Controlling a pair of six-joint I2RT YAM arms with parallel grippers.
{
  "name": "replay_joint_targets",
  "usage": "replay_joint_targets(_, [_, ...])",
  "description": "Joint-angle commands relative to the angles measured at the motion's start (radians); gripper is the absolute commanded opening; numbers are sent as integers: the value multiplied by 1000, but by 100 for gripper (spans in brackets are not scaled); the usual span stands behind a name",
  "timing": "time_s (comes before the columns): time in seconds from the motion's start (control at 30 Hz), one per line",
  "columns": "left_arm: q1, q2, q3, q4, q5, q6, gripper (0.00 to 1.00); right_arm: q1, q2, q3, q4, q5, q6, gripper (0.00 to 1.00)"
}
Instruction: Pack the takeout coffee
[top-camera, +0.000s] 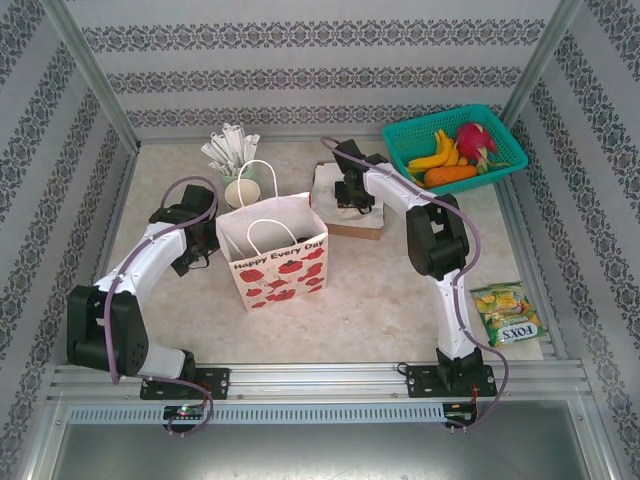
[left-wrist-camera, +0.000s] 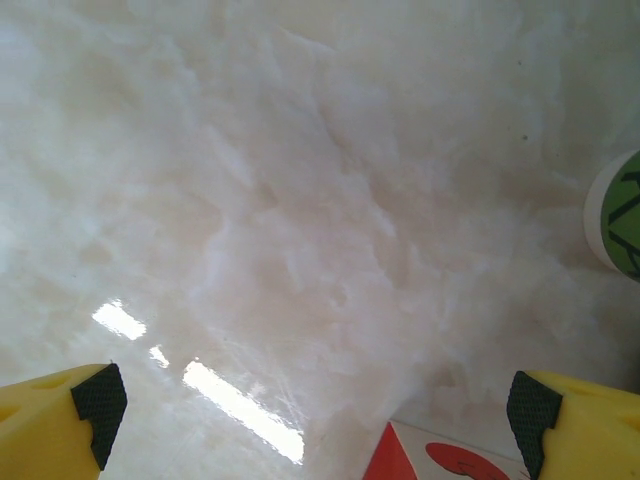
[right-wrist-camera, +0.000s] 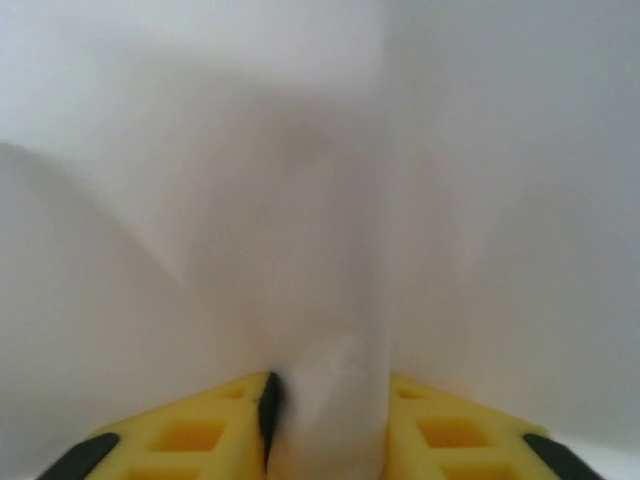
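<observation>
Takeout coffee (top-camera: 290, 240) appears to sit inside the flowered bag (top-camera: 272, 262), a dark lid-like shape I cannot confirm, so the left end effector (left-wrist-camera: 315, 402) hangs released beside the bag, likely to steady it, while the right end effector (right-wrist-camera: 325, 420) is closing on white paper (right-wrist-camera: 330, 250).

The room is bright with soft shadows, white glare shines on the table (left-wrist-camera: 300, 200) under the left wrist, and the right wrist view is blurry.
</observation>
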Motion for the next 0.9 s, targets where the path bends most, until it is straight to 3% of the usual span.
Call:
replay_joint_targets(0.0, [19,-21,23,-64,-37,27,99,2,-66,-8,-33,55,-42,22])
replay_joint_targets(0.07, [21,-26,30,-63,-38,36,99,2,-90,-7,-37,51,-53,22])
replay_joint_targets(0.2, [21,-29,37,-58,-40,50,99,2,-113,-16,-37,23,-59,30])
replay_joint_targets(0.53, [21,-35,35,-37,-14,70,99,-2,-191,-83,25,34,-63,0])
replay_joint_targets(0.87, [21,-53,65,-23,18,140,99,-69,-481,-231,142,-45,-141,0])
